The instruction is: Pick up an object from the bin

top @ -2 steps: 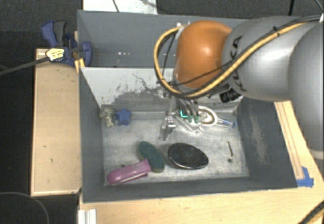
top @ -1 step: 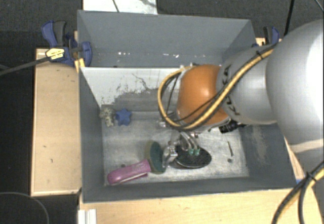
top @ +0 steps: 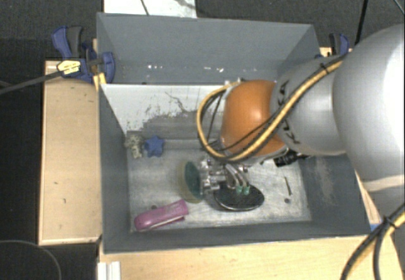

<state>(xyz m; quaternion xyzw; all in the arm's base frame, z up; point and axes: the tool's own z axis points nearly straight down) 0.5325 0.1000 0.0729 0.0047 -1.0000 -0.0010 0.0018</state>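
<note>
My gripper [top: 223, 179] is low over the bin floor, just right of the middle, under the orange cover. A dark green round thing [top: 191, 178] stands on edge right against its left side. A black shiny oval thing [top: 243, 201] lies flat directly below it, partly hidden by it. Whether either one is gripped cannot be made out. A pink-purple elongated thing [top: 161, 215] lies near the bin's front wall, to the lower left of the gripper.
A small blue thing [top: 153, 146] and a small beige-grey thing [top: 133, 144] sit by the left wall at the back of the floor. A thin black stick [top: 288, 186] lies right of the gripper. The arm covers the bin's right rear.
</note>
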